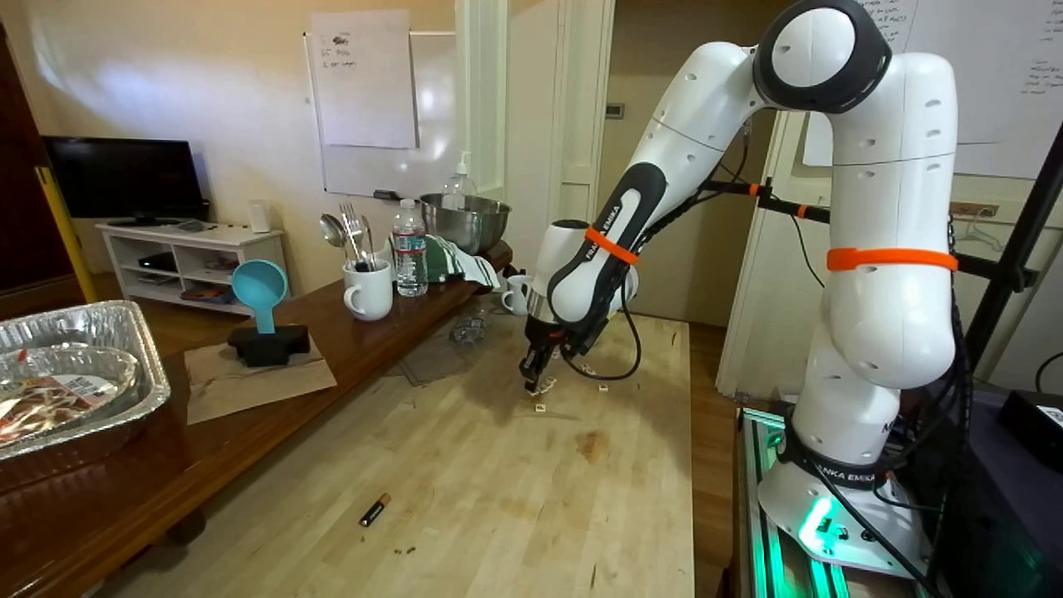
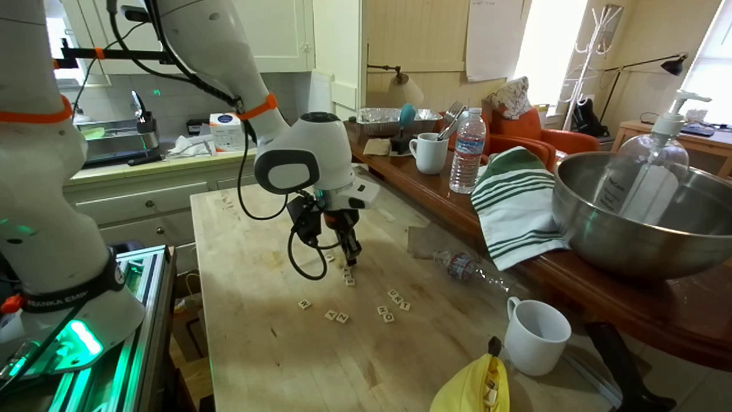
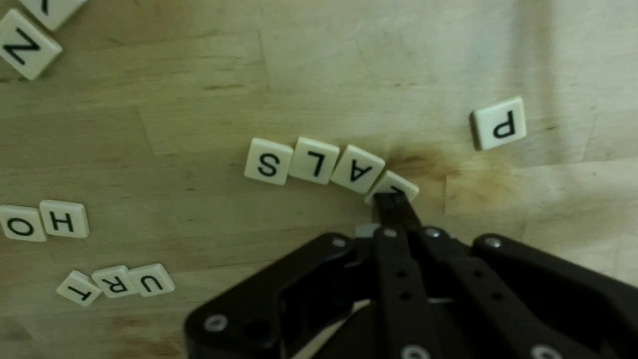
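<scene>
Pointing down: the black two-fingered gripper on the white jointed arm; I see its fingers drawn together into one narrow tip, nothing visible between them.
Half-hidden square cream tile: right under the fingertips on the pale wooden tabletop, its letter partly covered; whether they press on it I cannot tell. So slim a tip probably suits meeting one small tile without bumping its neighbours.
Square cream S tile, L tile and A tile: running towards ten o'clock from the tip in the wrist view, A closest, set so snugly that the row looks deliberate.
Square cream P tile: alone at two o'clock, well apart from the row.
Square cream H tile and O tile: side by side at nine o'clock, seemingly paired on purpose.
Yellow banana-shaped zip pouch: between four and five o'clock from the gripper in an exterior view, gaping over what look like more tiles, presumably to store them.
White ceramic mug: at one o'clock there, holding metal cutlery upright on the dark wooden ledge.
Round steel bowl: at three o'clock, holding a clear pump bottle, perhaps to catch drips.
</scene>
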Robot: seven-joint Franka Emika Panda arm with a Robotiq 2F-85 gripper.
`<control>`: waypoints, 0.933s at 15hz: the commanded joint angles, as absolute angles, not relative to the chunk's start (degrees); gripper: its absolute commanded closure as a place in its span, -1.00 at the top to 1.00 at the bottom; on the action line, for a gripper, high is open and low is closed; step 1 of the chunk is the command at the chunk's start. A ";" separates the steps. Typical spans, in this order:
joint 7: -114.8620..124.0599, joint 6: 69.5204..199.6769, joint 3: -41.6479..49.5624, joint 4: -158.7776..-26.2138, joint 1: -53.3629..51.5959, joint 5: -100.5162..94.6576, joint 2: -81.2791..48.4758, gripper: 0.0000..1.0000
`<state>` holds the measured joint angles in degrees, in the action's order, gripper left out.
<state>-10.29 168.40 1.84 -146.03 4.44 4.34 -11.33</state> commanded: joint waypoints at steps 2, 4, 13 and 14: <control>-14.25 167.54 0.22 -145.77 5.62 2.44 -12.64 -1.00; -17.47 167.69 -0.68 -146.63 6.06 2.03 -12.09 -1.00; -27.24 169.27 -1.49 -149.50 6.54 -4.32 -10.73 -1.00; -28.07 169.41 -1.50 -150.00 6.40 -5.00 -10.42 -1.00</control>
